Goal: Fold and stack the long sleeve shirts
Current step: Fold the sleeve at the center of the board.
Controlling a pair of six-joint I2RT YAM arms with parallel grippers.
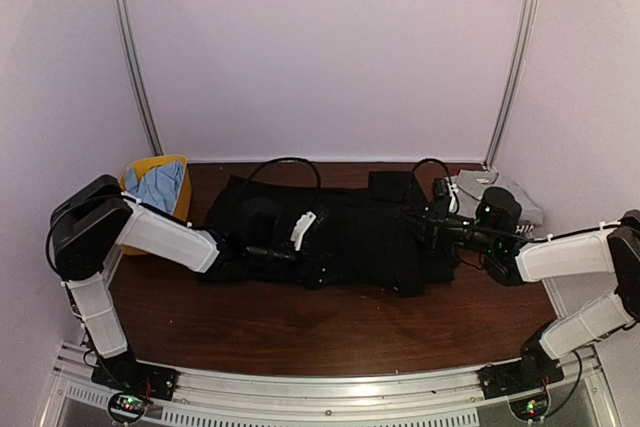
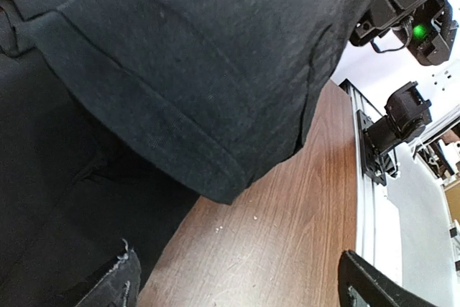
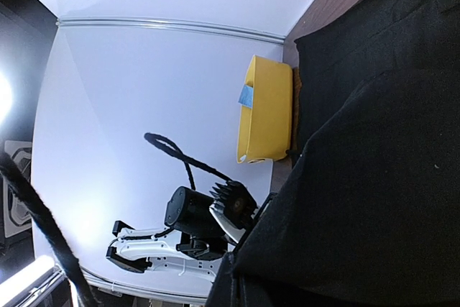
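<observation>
- Top view: the black shirt (image 1: 350, 232) lies spread across the middle of the brown table (image 1: 330, 332). The grey shirt (image 1: 505, 195) sits crumpled at centre right, just behind the right arm. A yellow basket (image 1: 135, 175) holding blue cloth (image 1: 160, 187) stands at centre left. The left gripper (image 1: 316, 269) and the right gripper (image 1: 425, 224) are both over the black shirt. They are dark on dark, so their jaws cannot be read here.
- Left wrist view: this view shows a hemmed fold of the black shirt held up off the table. It hangs from the upper right, where the right gripper is clenched on it. The left gripper's own fingers (image 2: 374, 285) stand spread wide at the bottom corners, released, with bare wood between them.
- Right wrist view: black fabric fills the right side and hides this gripper's fingers. The yellow basket is at centre and the left arm (image 3: 194, 221) at lower left.
</observation>
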